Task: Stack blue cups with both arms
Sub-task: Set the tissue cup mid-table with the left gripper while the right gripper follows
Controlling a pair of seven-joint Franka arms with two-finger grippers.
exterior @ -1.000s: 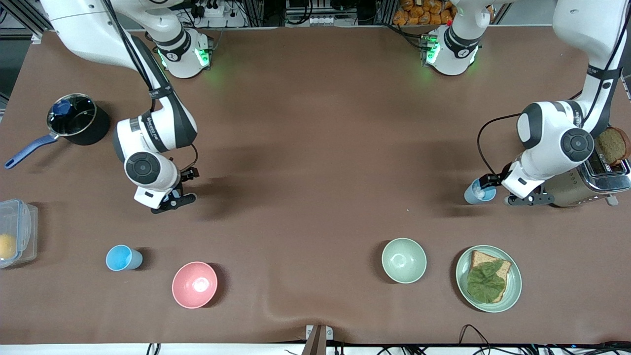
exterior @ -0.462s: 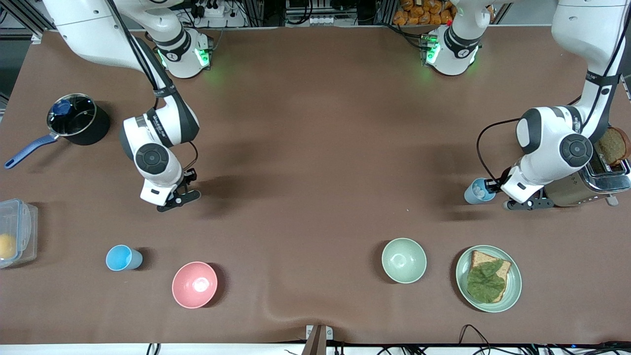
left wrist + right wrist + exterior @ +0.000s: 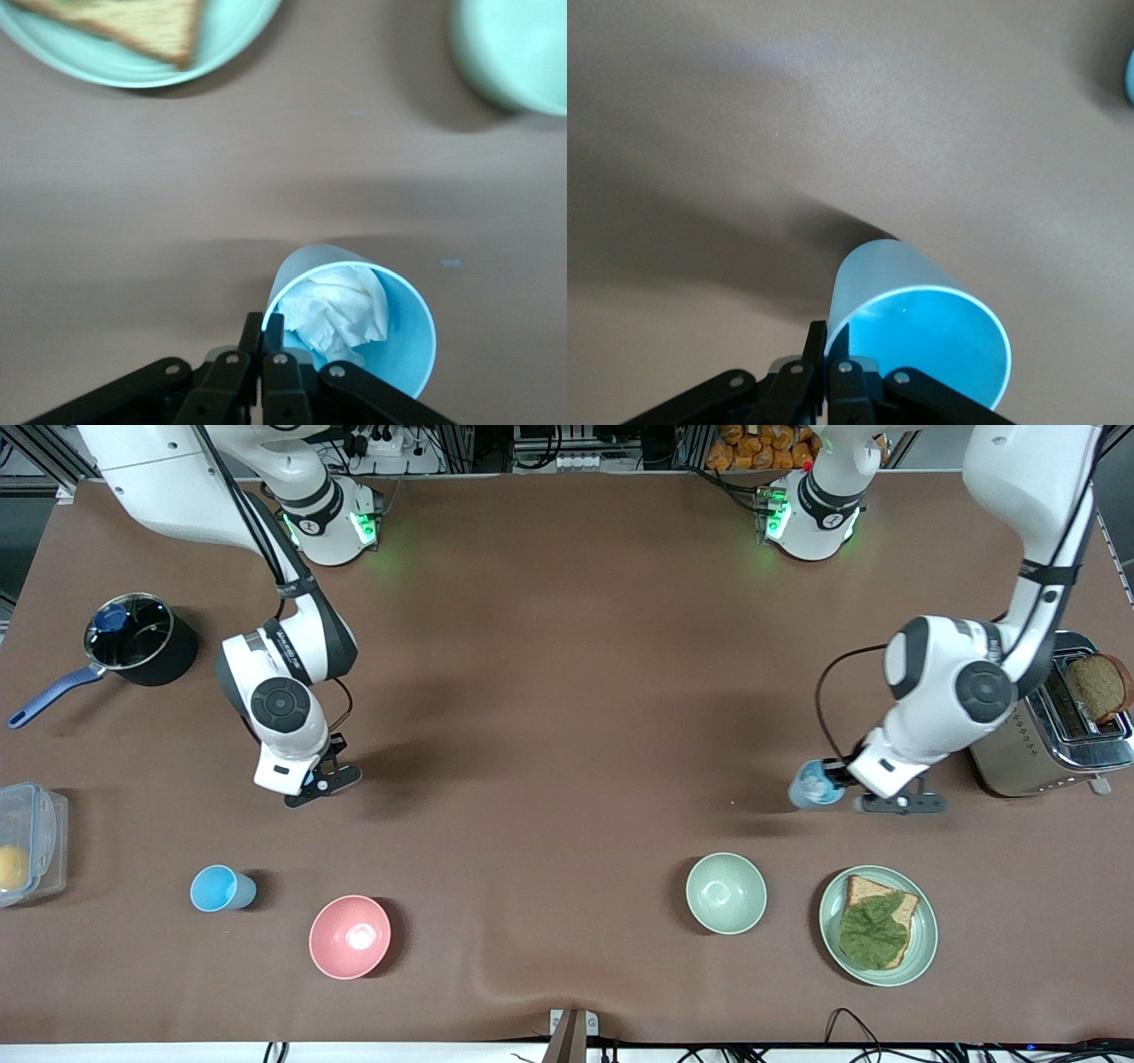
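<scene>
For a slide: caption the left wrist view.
Left gripper shut on a blue cup holding crumpled white paper, above the brown table.

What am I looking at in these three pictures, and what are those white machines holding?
Two white robot arms work at a brown table. The wide picture looks down from across the table. The other two come from a camera on each arm's wrist. The left end effector, above the table near the toaster, pinches the rim of a blue cup with crumpled paper inside. The right end effector, above the table toward its own end, pinches an empty blue cup. A third blue cup, pink bowl, green bowl, plate of bread and pot stand on the table.
</scene>
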